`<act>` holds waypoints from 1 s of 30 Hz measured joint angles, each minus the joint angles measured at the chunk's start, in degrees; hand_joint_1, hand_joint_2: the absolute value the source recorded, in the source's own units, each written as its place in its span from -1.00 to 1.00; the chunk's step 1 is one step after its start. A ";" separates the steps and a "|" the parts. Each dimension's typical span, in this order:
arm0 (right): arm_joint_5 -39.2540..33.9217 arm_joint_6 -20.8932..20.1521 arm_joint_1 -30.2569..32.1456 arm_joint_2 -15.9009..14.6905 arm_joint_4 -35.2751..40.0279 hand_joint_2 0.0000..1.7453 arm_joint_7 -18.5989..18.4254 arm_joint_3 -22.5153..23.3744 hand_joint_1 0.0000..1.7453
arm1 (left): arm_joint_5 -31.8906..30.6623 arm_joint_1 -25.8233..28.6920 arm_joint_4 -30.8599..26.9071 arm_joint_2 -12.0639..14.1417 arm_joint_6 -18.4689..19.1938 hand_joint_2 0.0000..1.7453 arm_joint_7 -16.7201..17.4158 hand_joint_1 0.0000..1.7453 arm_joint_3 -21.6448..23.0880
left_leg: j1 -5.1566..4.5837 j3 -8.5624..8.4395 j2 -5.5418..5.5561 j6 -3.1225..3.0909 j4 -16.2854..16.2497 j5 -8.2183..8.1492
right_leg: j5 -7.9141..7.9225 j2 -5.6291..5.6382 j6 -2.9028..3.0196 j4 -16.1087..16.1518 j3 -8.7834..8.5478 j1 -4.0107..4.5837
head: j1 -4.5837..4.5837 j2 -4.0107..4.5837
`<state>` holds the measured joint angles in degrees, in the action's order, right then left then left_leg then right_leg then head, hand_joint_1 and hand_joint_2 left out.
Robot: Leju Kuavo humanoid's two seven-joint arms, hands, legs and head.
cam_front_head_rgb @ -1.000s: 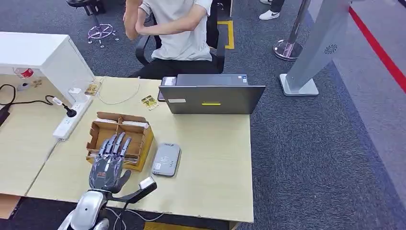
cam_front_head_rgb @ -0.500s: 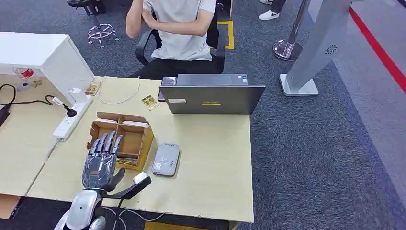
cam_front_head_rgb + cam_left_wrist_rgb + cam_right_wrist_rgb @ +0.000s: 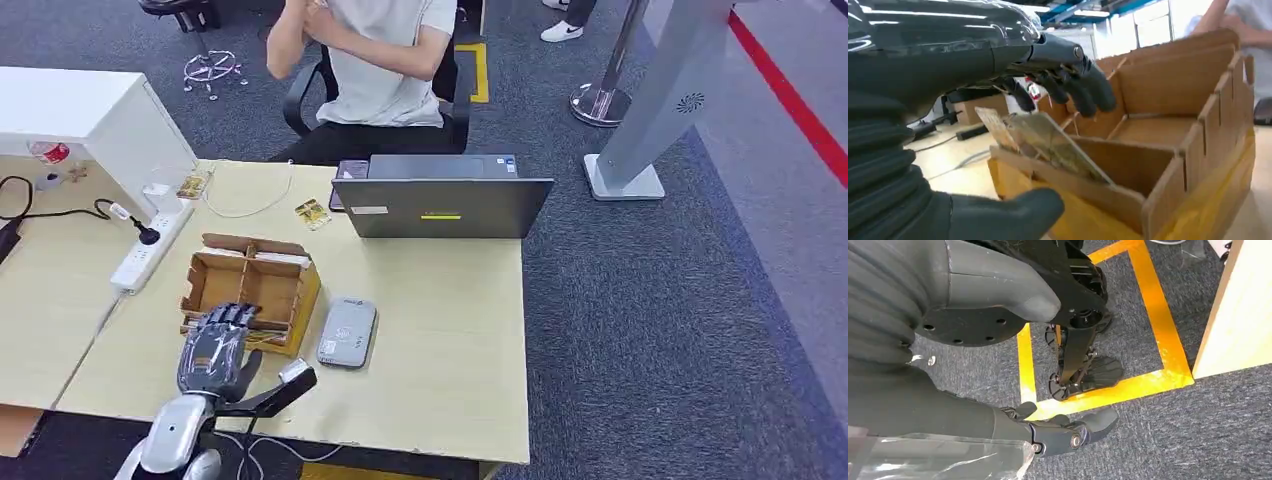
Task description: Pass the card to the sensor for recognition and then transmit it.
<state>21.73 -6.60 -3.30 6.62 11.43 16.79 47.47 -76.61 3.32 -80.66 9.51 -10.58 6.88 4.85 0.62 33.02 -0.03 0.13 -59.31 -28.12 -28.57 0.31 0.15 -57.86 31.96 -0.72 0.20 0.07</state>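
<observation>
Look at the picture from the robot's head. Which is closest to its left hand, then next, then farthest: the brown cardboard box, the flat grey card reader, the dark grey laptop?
Starting from the left hand:
1. Brown cardboard box with dividers: the fingers reach over its near edge.
2. Flat grey card reader: lying just right of the box.
3. Dark grey laptop: at the table's far side, near the seated person.

Wooden table (image 3: 450, 340) carries cardboard box (image 3: 262, 285), sensor (image 3: 347, 333), laptop (image 3: 442, 205).
</observation>
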 joint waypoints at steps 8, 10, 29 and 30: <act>0.22 0.02 -0.01 0.00 0.00 1.00 0.00 0.70 -1.00 | 2.06 -1.27 0.57 0.22 0.94 1.00 -0.70 1.00 0.00 | 0.00 -0.01 0.02 0.00 0.01 0.00 | 0.00 -0.02 0.00 0.00 -0.03 0.00 | 0.02 0.00; 0.28 0.00 -0.02 0.00 0.00 1.00 0.00 0.83 -1.00 | 2.43 -1.28 0.57 0.24 0.92 1.00 -0.72 1.00 0.00 | 0.00 -0.01 0.02 0.00 0.01 0.00 | 0.00 -0.03 0.00 0.00 -0.03 0.00 | 0.02 0.00; 1.14 0.07 -0.03 0.00 0.00 1.00 0.04 1.49 -1.00 | 3.70 -1.10 -0.06 -0.09 -7.10 1.00 -3.61 1.00 -0.22 | 0.00 0.00 0.01 0.00 0.00 0.01 | 0.00 -0.03 0.00 0.00 -0.01 0.00 | 0.02 0.00; 1.14 0.07 -0.04 0.00 0.00 1.00 0.11 1.60 -1.00 | 3.96 -1.14 -0.59 -0.02 -7.12 1.00 -4.09 1.00 -0.26 | 0.00 0.00 0.01 0.00 0.00 0.01 | 0.00 -0.03 0.00 0.00 0.00 0.00 | 0.02 0.00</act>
<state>22.86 -6.54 -3.33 6.62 11.43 16.90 49.07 -72.65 2.19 -81.25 9.49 -17.70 2.80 4.59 0.62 33.02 -0.02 0.13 -59.31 -28.11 -28.57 0.28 0.15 -57.86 31.96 -0.72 0.22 0.07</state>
